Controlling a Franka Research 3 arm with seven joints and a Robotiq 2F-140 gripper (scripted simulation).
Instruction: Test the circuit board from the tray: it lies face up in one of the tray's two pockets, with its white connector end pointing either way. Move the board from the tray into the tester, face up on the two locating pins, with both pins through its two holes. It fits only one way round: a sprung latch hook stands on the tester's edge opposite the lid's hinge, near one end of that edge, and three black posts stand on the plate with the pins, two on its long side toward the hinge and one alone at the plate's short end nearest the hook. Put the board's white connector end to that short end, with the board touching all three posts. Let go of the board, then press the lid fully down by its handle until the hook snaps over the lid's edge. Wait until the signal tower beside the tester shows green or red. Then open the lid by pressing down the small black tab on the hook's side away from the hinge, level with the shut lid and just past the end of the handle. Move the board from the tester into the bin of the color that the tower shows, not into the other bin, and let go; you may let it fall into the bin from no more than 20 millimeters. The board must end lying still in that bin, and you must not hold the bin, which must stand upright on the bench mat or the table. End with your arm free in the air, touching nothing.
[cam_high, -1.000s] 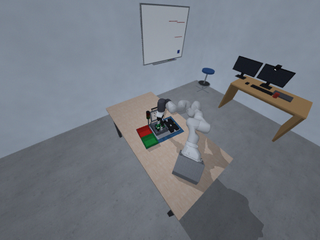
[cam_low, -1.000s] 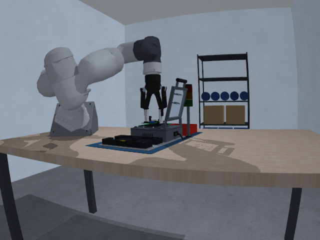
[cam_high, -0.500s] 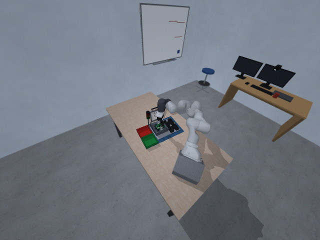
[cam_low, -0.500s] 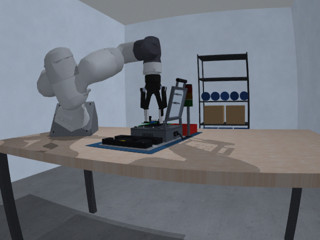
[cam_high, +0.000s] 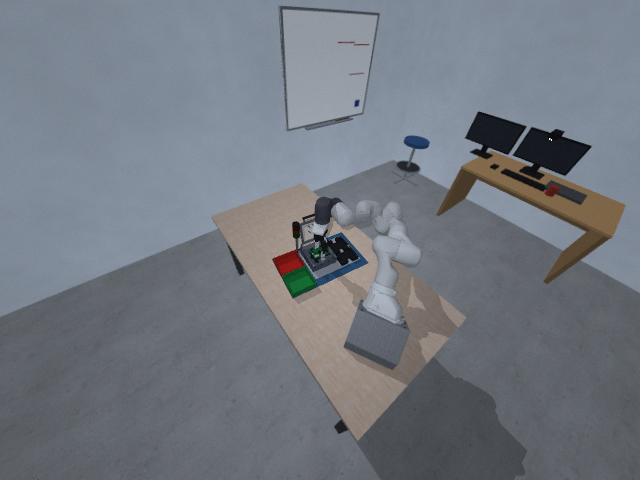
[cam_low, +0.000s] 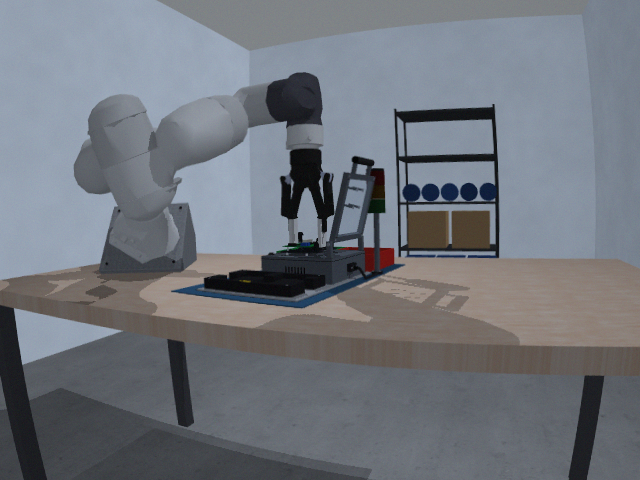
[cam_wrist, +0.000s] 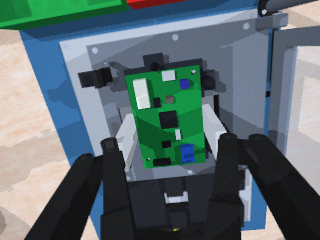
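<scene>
The green circuit board (cam_wrist: 170, 115) (cam_low: 299, 245) (cam_high: 316, 253) is face up between my gripper's white finger pads. My gripper (cam_wrist: 168, 120) (cam_low: 306, 238) is shut on the board's long sides and holds it slightly tilted, just above the tester's plate. Its white connector end points toward the bins. The grey tester (cam_wrist: 240, 60) (cam_low: 305, 266) (cam_high: 321, 267) lies under it, with black posts around the board's far end. The lid (cam_low: 338, 206) (cam_wrist: 280, 90) stands open, its handle (cam_low: 361, 161) on top. The signal tower (cam_low: 378, 191) (cam_high: 296, 229) beside the tester looks unlit.
The red bin (cam_high: 285, 261) (cam_low: 381, 256) (cam_wrist: 150, 2) and the green bin (cam_high: 299, 282) (cam_wrist: 60, 10) stand just past the tester. The black tray (cam_high: 343, 251) (cam_low: 258, 283) lies on the blue mat (cam_high: 330, 279) (cam_low: 191, 290) on the tester's other side.
</scene>
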